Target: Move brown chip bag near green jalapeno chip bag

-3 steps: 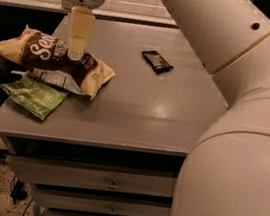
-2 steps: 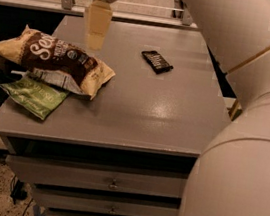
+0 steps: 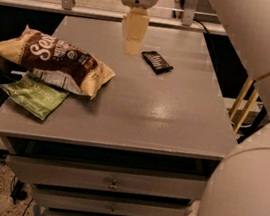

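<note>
— Which step did it look to be?

— The last one, by the lie of things. The brown bag (image 3: 56, 60) lay along the left side of the table (image 3: 164, 114), and its near edge rested on the far edge of the green bag (image 3: 35, 96). The two touched, so the placing seemed done.

— And the next move?

— Little, by his reckoning. The arm needed only to stay clear of both bags and not brush the black packet (image 3: 157, 62), which lay far and a bit right of centre.

— What of the gripper?

— The gripper (image 3: 132, 46) hung over the far middle of the table, just left of the packet and well apart from the brown bag. It carried nothing and touched nothing that he could see. Whether it was spread or pressed together, he could not tell; it showed only as one pale slab pointing down.
</note>
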Controlling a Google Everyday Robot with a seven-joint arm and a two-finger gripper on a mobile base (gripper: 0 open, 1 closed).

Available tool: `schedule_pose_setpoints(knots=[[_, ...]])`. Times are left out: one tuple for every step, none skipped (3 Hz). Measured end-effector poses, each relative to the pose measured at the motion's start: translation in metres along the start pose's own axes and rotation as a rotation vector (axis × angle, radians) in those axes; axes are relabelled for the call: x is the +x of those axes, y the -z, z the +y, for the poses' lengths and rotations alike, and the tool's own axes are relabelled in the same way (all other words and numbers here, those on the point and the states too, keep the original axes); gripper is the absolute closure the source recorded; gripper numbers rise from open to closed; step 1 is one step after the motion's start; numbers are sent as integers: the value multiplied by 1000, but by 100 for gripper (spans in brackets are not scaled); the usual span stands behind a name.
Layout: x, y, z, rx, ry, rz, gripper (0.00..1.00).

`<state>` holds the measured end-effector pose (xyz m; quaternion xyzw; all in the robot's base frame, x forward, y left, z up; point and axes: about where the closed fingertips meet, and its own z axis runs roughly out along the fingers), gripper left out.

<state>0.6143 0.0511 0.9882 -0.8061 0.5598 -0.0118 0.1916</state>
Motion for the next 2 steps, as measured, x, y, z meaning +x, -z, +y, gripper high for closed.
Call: schedule_pose_setpoints(knots=[[39,-6,19,8,-53,61,0],[69,-14,48,2,-118,99,0]])
